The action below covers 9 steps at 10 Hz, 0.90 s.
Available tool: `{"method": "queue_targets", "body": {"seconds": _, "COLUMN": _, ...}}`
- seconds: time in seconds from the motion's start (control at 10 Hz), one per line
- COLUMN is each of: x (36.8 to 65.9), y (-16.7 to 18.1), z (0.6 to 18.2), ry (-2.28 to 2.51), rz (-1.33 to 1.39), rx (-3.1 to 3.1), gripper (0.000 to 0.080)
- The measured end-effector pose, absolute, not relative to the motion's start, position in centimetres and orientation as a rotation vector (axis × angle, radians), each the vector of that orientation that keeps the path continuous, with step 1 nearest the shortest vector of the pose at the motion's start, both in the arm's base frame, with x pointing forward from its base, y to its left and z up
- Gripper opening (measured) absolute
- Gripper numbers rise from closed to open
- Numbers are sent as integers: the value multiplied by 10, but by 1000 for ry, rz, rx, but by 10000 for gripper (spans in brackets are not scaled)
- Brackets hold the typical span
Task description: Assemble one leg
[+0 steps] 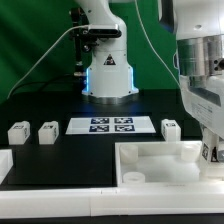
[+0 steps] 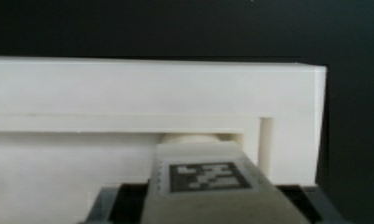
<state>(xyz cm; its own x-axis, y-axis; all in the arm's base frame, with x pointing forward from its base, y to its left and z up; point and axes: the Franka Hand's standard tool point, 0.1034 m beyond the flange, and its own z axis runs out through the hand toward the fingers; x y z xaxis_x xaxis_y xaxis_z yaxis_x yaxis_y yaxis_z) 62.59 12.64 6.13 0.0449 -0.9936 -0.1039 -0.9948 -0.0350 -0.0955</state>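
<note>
1. So, in the exterior view I have the arm [image 1: 200, 85] filling that view's right side. It reaches down with the gripper [image 1: 210, 150] low over the near right corner of the white tray [image 1: 155, 150].
2. From this angle I can see the white leg at the gripper's tip. I cannot read how the jaws stand here.
3. On the black bench [image 1: 60, 160], the marker board [image 1: 110, 125] lies flat in front of the robot base [image 1: 108, 75].
4. Two small white blocks [image 1: 18, 132] [image 1: 48, 131] stand off the board's end on the exterior view's left. A third block [image 1: 170, 127] stands just beside the board's end on that view's right.
5. The tray sits nearer the camera than the board, on the exterior view's right. I see a round socket [image 1: 133, 177] at its near corner.
6. In the wrist view, the leg [image 2: 205, 178] sits between the two dark fingers [image 2: 122, 203], with its black-and-white tag facing the camera.
7. The gripper is closed down to the leg's width and has hold of it. As far as I can see, a finger lies against each side of the leg.
8. Beyond the leg, the tray's white wall runs across most of the picture, with a recessed step cut into it.
9. The leg's far end points at a small rounded shape [image 2: 202, 136] in that recess. I cannot tell whether the two touch.
</note>
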Motion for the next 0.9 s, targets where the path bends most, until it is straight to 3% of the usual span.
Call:
{"method": "queue_targets", "body": {"seconds": 0.1, "x": 626, "y": 126, "z": 62, "ry": 1984, "rz": 3, "rx": -2252, "gripper": 288}}
{"method": "queue_targets", "body": {"seconds": 0.2, "x": 624, "y": 126, "z": 61, "ry": 1735, "rz": -15, "rx": -2450, "gripper": 413}}
{"method": "queue_targets", "body": {"seconds": 0.3, "x": 624, "y": 122, "z": 61, "ry": 1443, "rz": -39, "rx": -2637, "gripper": 413}}
{"method": "queue_targets", "body": {"seconds": 0.4, "x": 624, "y": 121, "z": 60, "ry": 1275, "rz": -51, "rx": -2725, "gripper": 556}}
{"method": "queue_targets", "body": {"seconds": 0.5, "x": 624, "y": 121, "z": 60, "ry": 1148, "rz": -60, "rx": -2783, "gripper": 629}}
{"method": "queue_targets", "body": {"seconds": 0.7, "x": 624, "y": 120, "z": 60, "ry": 875, "rz": -81, "rx": -2888, "gripper": 645}}
{"method": "queue_targets", "body": {"seconds": 0.9, "x": 626, "y": 119, "z": 65, "ry": 280, "rz": -100, "rx": -3073, "gripper": 649}}
